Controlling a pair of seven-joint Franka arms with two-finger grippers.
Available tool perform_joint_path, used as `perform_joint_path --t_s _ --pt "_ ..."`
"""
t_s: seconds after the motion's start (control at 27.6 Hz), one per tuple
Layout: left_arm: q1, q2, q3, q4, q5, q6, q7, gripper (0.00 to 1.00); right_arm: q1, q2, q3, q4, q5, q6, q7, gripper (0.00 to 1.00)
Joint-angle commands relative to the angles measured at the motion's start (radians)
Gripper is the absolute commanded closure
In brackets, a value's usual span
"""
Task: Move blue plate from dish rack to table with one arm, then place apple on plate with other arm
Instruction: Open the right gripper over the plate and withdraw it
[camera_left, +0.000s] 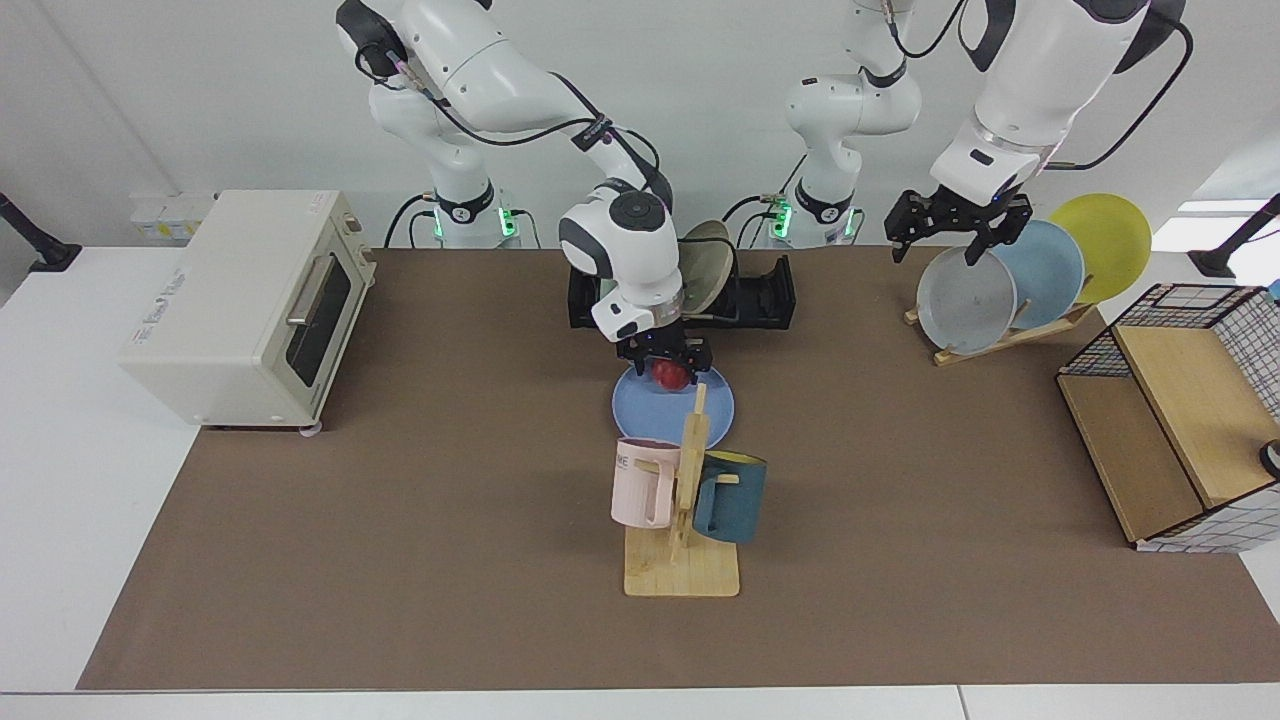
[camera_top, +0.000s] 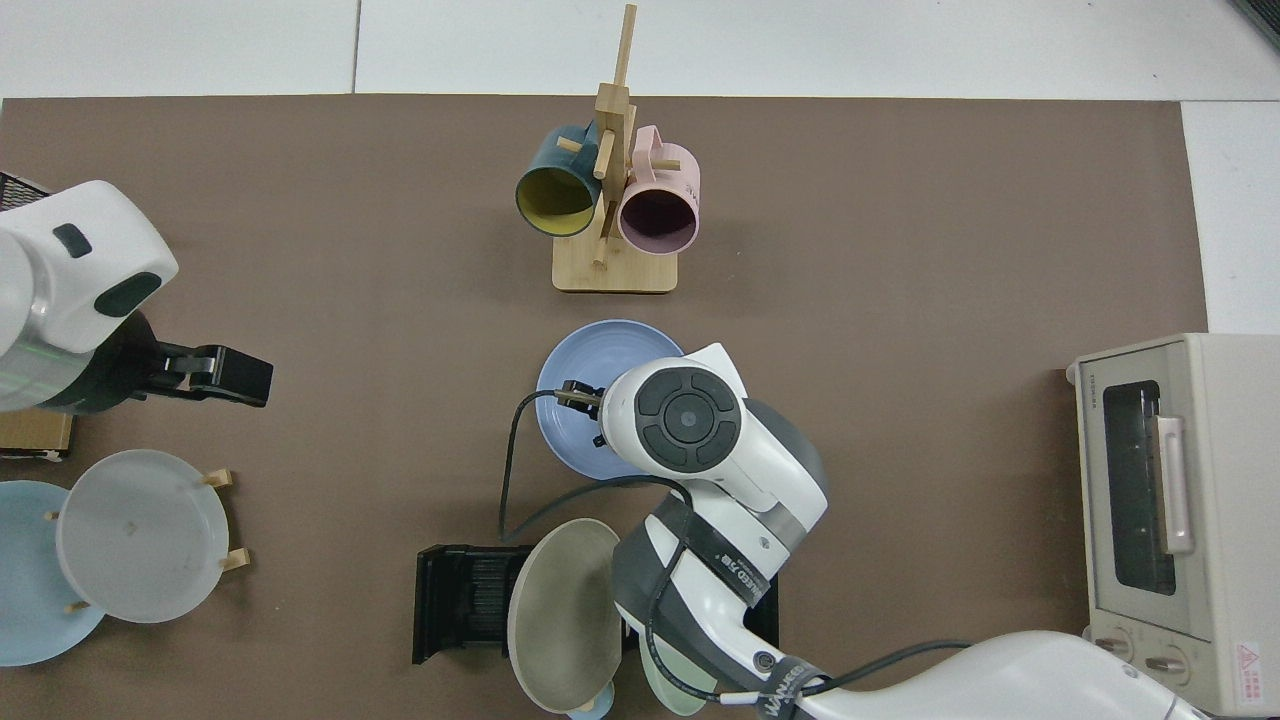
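- Blue plate (camera_left: 660, 408) lies flat on the table (camera_left: 400, 560), centre of the facing frame, just in front of the dish rack (camera_left: 755, 295) and just behind the wooden mug stand (camera_left: 685, 545).
- Apple (camera_left: 669, 374) is at the far edge of the plate, just under the open fingers of the right gripper (camera_left: 668, 360); can't tell if it touches the plate surface.
- Right arm reaches in from upper left of the facing frame; in the top view its wrist housing (camera_top: 685, 418) covers the apple and the near part of the plate (camera_top: 590, 370).
- Dish rack (camera_top: 465, 600) holds a grey-brown plate (camera_top: 560, 615) leaning in its slots, bottom centre of the top view.
- Left gripper (camera_left: 958, 232) hangs at upper right of the facing frame, fingers apart, holding nothing, just above the grey plate (camera_left: 965, 302) on the slanted wooden stand.
- Top view: left gripper (camera_top: 225, 375) sits at the left edge, apart from the stand plates below it.
- Toaster oven (camera_left: 245, 305) at left of the facing frame, well apart from the plate.
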Motion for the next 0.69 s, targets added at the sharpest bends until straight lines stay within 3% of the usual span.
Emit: perform_joint_path --t_s 0.0,0.15,0.4,0.65 --pt "0.001 0.042 -0.003 0.075 0.007 -0.043 -0.008 0.00 -0.038 -0.055 0.018 0.027 -0.021 -0.092 -0.089 0.00" --pt "0.001 0.053 -0.003 0.098 0.007 -0.052 -0.008 0.00 -0.061 -0.102 0.006 0.038 -0.018 -0.150 -0.240 0.00" --pt "0.001 0.038 0.001 0.092 0.003 -0.041 -0.006 0.00 -0.072 -0.210 -0.089 0.032 0.005 -0.230 -0.495 0.00" --pt "0.001 0.032 0.004 0.084 0.003 -0.050 -0.005 0.00 -0.074 -0.306 -0.208 0.006 0.147 -0.268 -0.727 0.00"
